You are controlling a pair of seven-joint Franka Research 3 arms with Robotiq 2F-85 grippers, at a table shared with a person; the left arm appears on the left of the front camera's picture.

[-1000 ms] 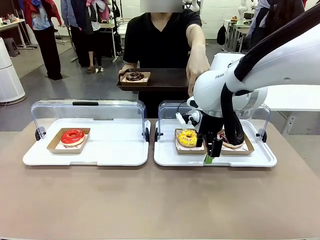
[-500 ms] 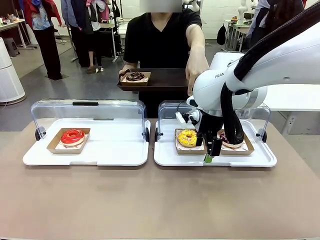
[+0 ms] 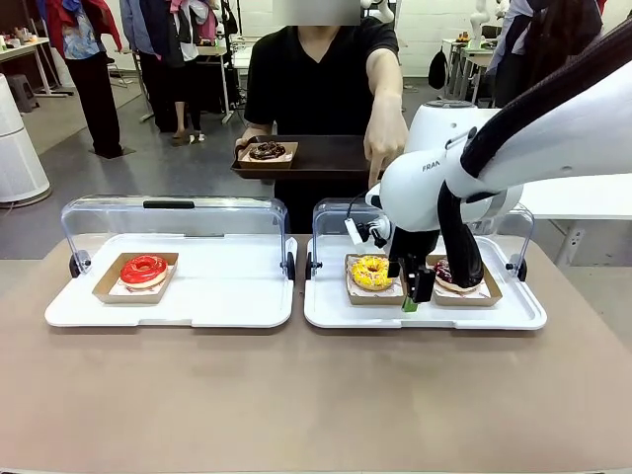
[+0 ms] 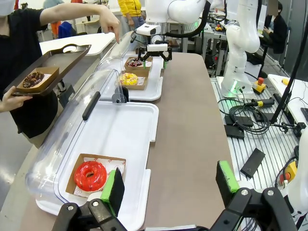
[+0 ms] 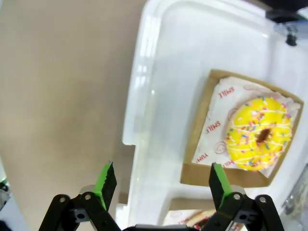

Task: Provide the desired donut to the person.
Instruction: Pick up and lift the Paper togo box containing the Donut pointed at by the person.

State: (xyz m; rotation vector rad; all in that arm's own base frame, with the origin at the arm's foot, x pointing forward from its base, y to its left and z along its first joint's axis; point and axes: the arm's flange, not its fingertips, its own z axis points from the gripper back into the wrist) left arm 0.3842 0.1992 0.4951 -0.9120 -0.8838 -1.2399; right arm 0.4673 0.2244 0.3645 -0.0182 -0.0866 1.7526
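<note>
The person [image 3: 316, 79] stands at the far side in a black T-shirt, holding a dark brown tray [image 3: 331, 158] that carries a chocolate donut [image 3: 267, 151]. Their other hand [image 3: 380, 148] points a finger down over the right case. In that case's white tray [image 3: 425, 314] lie a yellow sprinkled donut [image 3: 370, 272] and a dark-glazed donut [image 3: 456, 276], each in a cardboard box. My right gripper [image 3: 410, 299] hangs open between the two, beside the yellow donut [image 5: 260, 139]. A red donut [image 3: 144, 270] lies in the left case. My left gripper [image 4: 169, 185] is open above the table, well to the left of the red donut [image 4: 90, 174].
Both cases have clear lids [image 3: 168, 222] tipped open toward the person. The brown table [image 3: 316, 395] stretches bare in front of the trays. Bystanders and other tables stand far behind the person.
My right arm has shifted slightly left and away over the right tray. The person's pointing hand has dropped a little lower. The donuts have not moved.
</note>
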